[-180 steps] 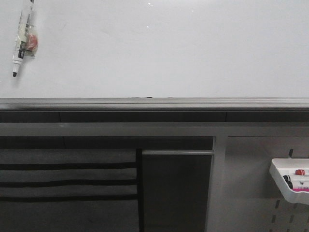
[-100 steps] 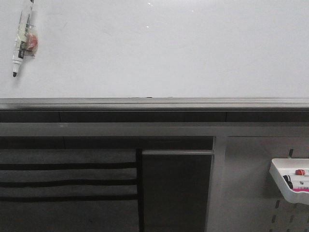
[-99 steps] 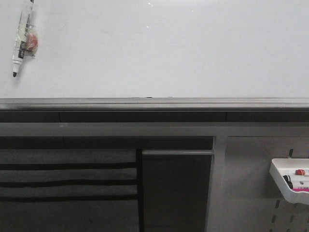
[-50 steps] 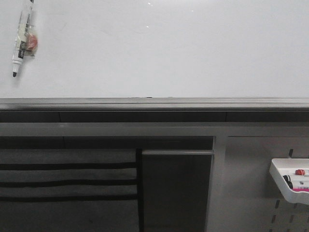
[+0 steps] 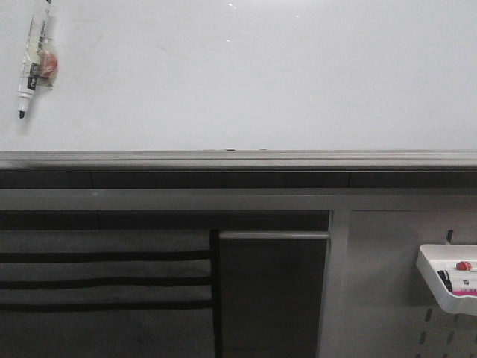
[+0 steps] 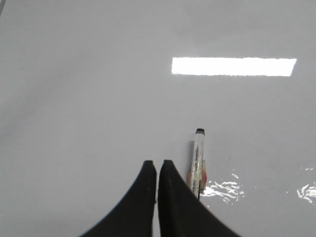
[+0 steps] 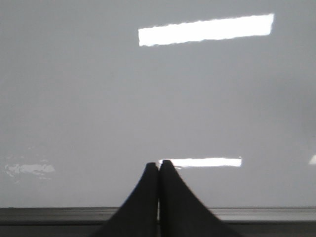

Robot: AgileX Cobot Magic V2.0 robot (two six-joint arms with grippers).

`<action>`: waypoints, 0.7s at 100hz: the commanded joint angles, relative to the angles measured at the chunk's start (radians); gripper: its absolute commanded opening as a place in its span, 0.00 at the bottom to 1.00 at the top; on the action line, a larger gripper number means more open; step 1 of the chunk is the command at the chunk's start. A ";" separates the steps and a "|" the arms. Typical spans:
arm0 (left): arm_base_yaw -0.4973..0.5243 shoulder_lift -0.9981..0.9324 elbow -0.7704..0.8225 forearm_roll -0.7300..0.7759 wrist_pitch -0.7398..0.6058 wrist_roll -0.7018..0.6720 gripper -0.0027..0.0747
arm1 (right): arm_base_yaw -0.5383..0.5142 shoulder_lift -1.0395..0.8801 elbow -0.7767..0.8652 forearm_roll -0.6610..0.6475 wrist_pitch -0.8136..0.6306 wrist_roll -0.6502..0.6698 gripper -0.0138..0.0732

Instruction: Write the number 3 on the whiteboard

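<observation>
Across the upper half of the front view, the whiteboard (image 5: 253, 74) is lying flat and glossy, its dark grey edge rail (image 5: 238, 159) running along the near side. A marker (image 5: 31, 66) with a clear barrel and black tip is resting on the board at the far left, with a small red piece beside its barrel. No drawn digit is showing anywhere on the white surface.

From the left wrist view, the left tool (image 6: 157, 170) is hovering over the whiteboard (image 6: 98, 98) with its two black fingers slightly apart, holding nothing. The marker (image 6: 198, 160) is lying just beside those fingertips, apart from them, its barrel pointing away from the tool.

From the right wrist view, the right tool (image 7: 158, 170) is clenched on nothing, hanging above the whiteboard (image 7: 74, 108) near the edge rail (image 7: 276, 215), with ceiling lights reflecting on the surface.

Below the rail, a white tray (image 5: 447, 283) is hanging on a perforated panel (image 5: 387, 298).
</observation>
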 commanded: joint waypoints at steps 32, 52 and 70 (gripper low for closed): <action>0.001 0.212 -0.347 -0.010 0.344 0.073 0.01 | -0.006 0.290 -0.348 -0.003 0.390 0.000 0.07; 0.001 0.214 -0.347 -0.010 0.339 0.073 0.01 | -0.006 0.323 -0.350 -0.003 0.381 0.000 0.07; 0.001 0.214 -0.347 -0.012 0.337 0.073 0.01 | -0.006 0.323 -0.350 -0.003 0.383 0.000 0.07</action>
